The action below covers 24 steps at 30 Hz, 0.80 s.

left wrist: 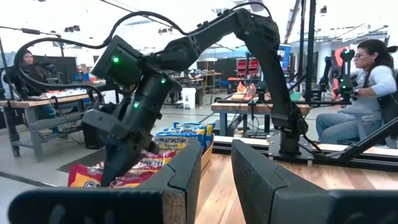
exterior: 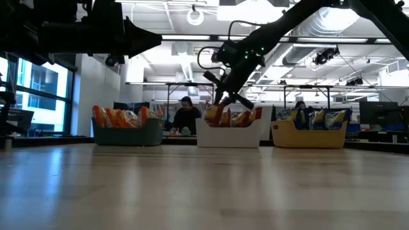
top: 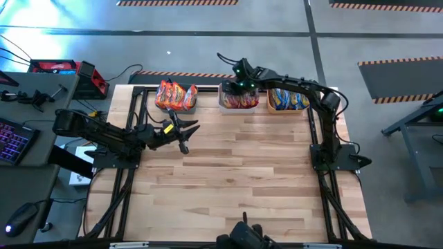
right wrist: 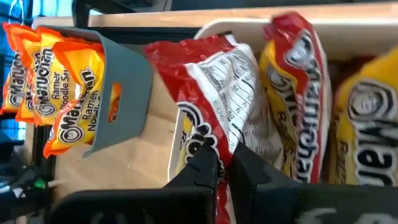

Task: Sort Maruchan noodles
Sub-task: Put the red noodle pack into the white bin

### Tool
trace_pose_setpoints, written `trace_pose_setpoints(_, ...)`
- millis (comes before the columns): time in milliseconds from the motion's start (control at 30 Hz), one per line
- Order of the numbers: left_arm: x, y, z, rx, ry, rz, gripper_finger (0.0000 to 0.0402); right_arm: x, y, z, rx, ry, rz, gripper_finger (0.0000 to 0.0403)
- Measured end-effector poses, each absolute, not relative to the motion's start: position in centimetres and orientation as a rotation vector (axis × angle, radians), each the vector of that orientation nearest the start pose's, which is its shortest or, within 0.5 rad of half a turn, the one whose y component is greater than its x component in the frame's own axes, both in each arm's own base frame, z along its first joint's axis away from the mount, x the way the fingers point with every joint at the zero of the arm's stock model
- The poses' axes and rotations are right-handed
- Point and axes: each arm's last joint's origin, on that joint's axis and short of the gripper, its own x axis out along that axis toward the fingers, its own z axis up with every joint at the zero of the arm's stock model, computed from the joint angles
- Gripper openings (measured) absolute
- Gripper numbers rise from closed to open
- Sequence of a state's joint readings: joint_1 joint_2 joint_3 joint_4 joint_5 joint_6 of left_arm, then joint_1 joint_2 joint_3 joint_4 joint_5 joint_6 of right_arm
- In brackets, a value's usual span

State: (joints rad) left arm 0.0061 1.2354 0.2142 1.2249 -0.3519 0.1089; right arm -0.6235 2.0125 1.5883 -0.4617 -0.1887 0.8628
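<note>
Right up against my right wrist camera, the right gripper (right wrist: 225,163) has its fingers pinched together on a red-and-white packet (right wrist: 214,87) at the rim of the white bin (right wrist: 348,31); I can read "Maruchan" on the red-and-yellow packets (right wrist: 292,81) beside it and "Maruchan Ramen Noodle" on the orange packets (right wrist: 56,81) in the grey bin (right wrist: 121,87) at the left of that frame. From overhead I see three bins in a row along the upper edge of the table (top: 242,180): orange packets (top: 175,95) at left, red ones (top: 239,100) in the middle, yellow-blue ones (top: 287,100) at right, with the right gripper (top: 242,86) over the middle bin. My low view shows what the overhead does not: the packet (exterior: 214,114) held just above the white bin (exterior: 230,135), and a person (exterior: 186,118) seated behind. The left gripper (top: 181,131) hangs left of centre, fingers (left wrist: 180,180) apart and holding nothing; its wrist camera reads "Maruchan" on a yellow-blue packet (left wrist: 180,138).
</note>
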Motion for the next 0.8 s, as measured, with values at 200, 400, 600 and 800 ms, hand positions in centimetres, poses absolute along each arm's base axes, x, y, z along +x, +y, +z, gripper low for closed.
trace_pose_setpoints(200,20.5,1.1,19.4,0.072,-0.182,0.367,0.0078,36.2,-25.6,22.5,1.020,0.595,-0.779,0.0052)
trace_pose_setpoints(400,20.5,1.1,19.4,0.072,-0.182,0.366,0.0078,36.5,-25.9,23.0,0.912,0.558,-0.733,0.0136)
trace_pose_setpoints(600,20.5,1.1,19.4,0.072,-0.182,0.366,0.0078,36.3,-25.8,27.0,0.878,0.622,-0.714,0.0174)
trace_pose_setpoints(800,20.5,1.1,19.5,0.071,-0.183,0.366,0.0078,37.5,-23.4,27.9,0.742,0.706,-0.773,0.0131)
